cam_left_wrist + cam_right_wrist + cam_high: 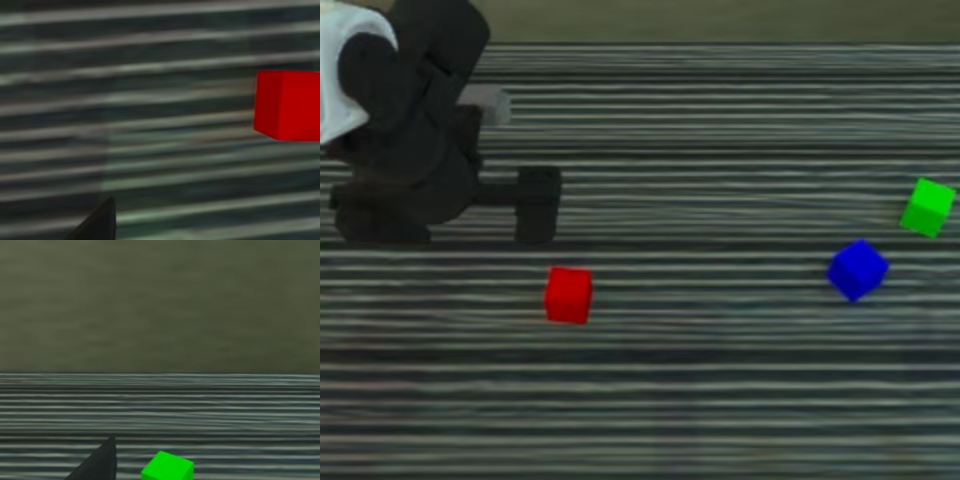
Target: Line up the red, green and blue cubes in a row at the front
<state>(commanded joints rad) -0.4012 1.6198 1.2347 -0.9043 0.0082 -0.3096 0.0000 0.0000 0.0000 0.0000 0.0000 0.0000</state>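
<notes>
**Three cubes scattered, left arm near the red one**

The striped surface (720,400) fills nearly the whole top view, its dark and pale bands running side to side.

The left arm (400,130) reaches in from the upper left corner of the top view. Its jaws (537,205) hang over the surface at left of centre, just behind the red cube and apart from it. Whether those jaws are apart or together I cannot tell; the left wrist view shows only one dark fingertip (97,225) at its edge.

The right arm does not show in the top view. Its wrist view gives one dark fingertip (97,462) low over the surface, so the state of its jaws I cannot tell either.

The red cube (568,295) sits on the surface left of centre, well apart from the other two. In the left wrist view it lies at the frame's edge, partly cut off.

The blue cube (857,270) rests at the right side, turned cornerwise.

The green cube (928,207) lies near the blue one, farther right and farther back, close to the right edge. It also shows in the right wrist view, near the fingertip.
</notes>
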